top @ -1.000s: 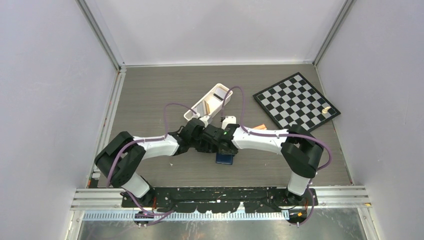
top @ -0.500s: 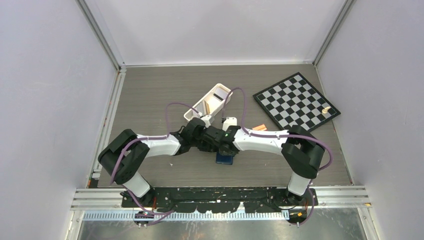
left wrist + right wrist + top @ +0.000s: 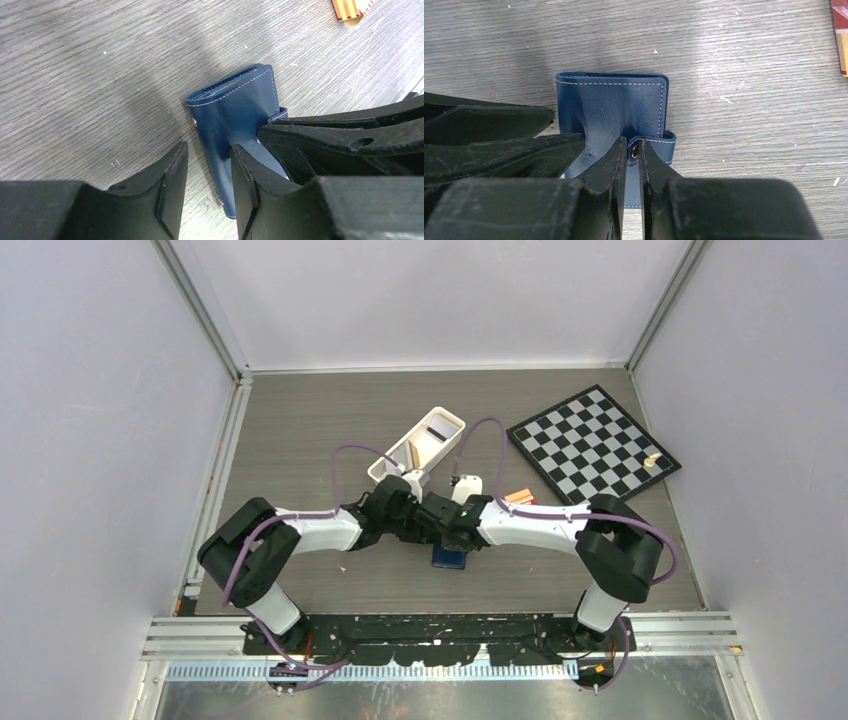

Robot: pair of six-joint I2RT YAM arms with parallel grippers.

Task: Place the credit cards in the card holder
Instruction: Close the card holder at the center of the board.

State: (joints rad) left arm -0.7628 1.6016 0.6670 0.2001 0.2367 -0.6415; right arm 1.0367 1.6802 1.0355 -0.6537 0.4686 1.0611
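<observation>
Right wrist cam has the right gripper [image 3: 632,145] pinched nearly shut on the clasp tab of the card holder [image 3: 611,102]. The left gripper [image 3: 209,150] is about half open, straddling one edge of the holder. One finger dents the cover and the other sits clear of it. The holder lies folded on the table [image 3: 300,430], mid-table, just near of the white tray [image 3: 420,443].

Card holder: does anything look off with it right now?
Yes. The card holder lies folded shut, but its cover is puckered into a crease where the left end effector presses it, beside the clasp tab pinched in the right end effector. No tear shows.
</observation>
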